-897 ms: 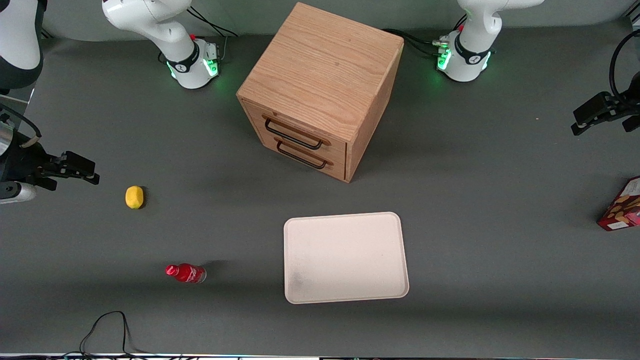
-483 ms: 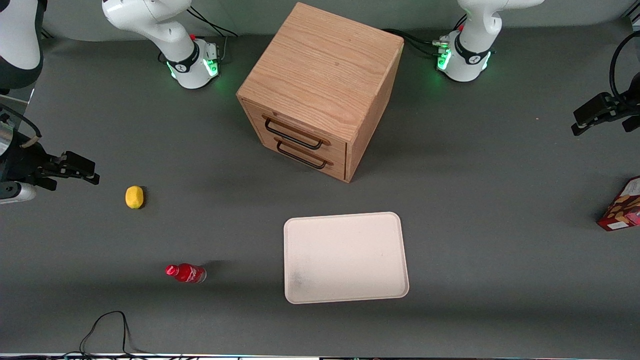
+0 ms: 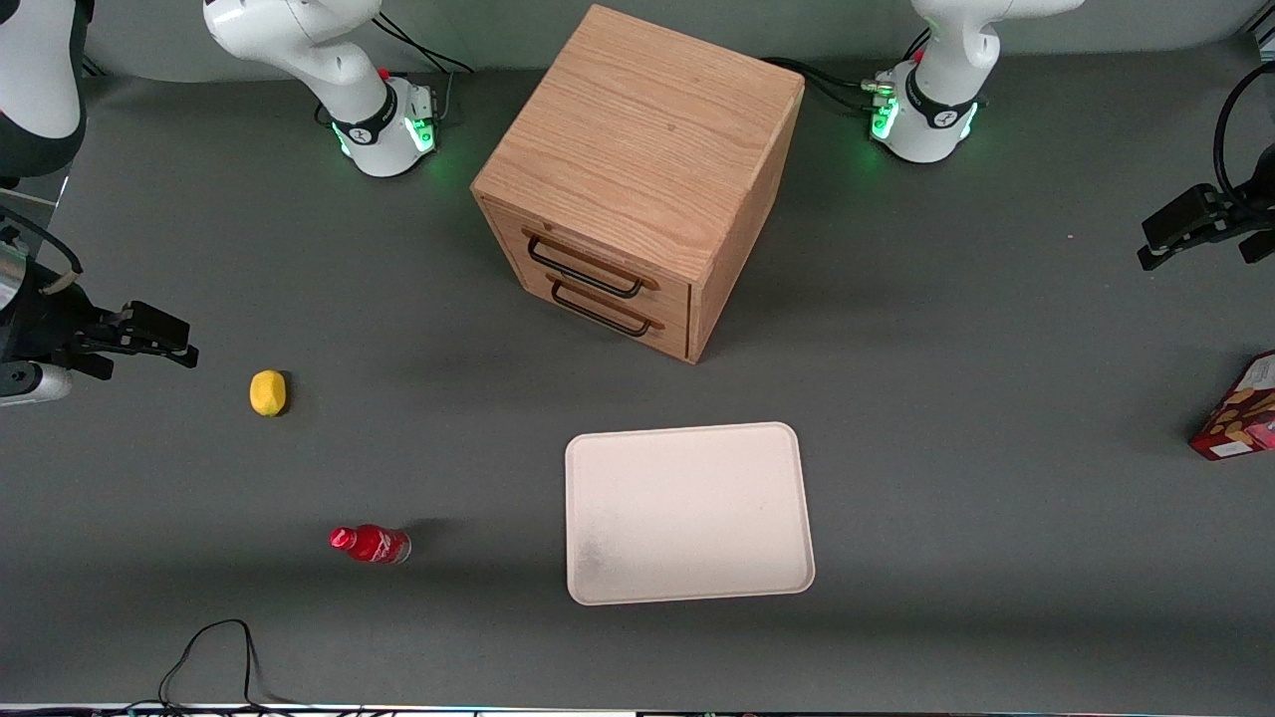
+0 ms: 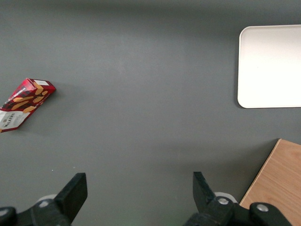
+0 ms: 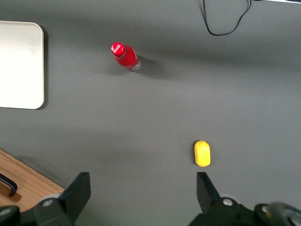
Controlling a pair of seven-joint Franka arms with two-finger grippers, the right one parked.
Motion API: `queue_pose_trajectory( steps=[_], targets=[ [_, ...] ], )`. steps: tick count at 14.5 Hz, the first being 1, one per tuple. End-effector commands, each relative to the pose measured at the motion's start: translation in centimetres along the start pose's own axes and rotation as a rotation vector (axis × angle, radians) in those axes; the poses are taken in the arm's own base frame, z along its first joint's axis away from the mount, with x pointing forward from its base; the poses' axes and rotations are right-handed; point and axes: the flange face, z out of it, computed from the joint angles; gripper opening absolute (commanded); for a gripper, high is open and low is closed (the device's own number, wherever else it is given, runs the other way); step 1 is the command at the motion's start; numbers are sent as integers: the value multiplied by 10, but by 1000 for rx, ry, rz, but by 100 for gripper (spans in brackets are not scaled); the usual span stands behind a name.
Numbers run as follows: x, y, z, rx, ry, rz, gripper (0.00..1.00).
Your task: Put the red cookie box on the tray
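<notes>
The red cookie box (image 3: pixel 1235 413) lies flat on the grey table at the working arm's end, cut off by the edge of the front view. In the left wrist view most of the red cookie box (image 4: pixel 26 102) shows, dark red with tan cookies and a white label. The cream-white tray (image 3: pixel 687 513) sits bare near the table's middle, nearer the front camera than the cabinet; a corner of the tray (image 4: pixel 270 66) shows in the wrist view. My left gripper (image 3: pixel 1153 242) hangs open above the table, farther from the front camera than the box, and nothing is between the fingers of the gripper (image 4: pixel 137 186).
A wooden drawer cabinet (image 3: pixel 637 179) with two black handles stands in the table's middle, and its corner (image 4: pixel 277 183) shows in the wrist view. A yellow lemon (image 3: pixel 267 391), a small red bottle (image 3: pixel 371 544) and a black cable (image 3: pixel 214 647) lie toward the parked arm's end.
</notes>
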Motion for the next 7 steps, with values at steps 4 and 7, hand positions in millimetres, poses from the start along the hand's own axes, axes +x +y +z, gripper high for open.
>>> queue_pose_trajectory(
  steps=[4,7],
  targets=[
    [2,-41,14,-4,-21,88,100],
    [5,-101,22,1,-9,147,100]
  ],
)
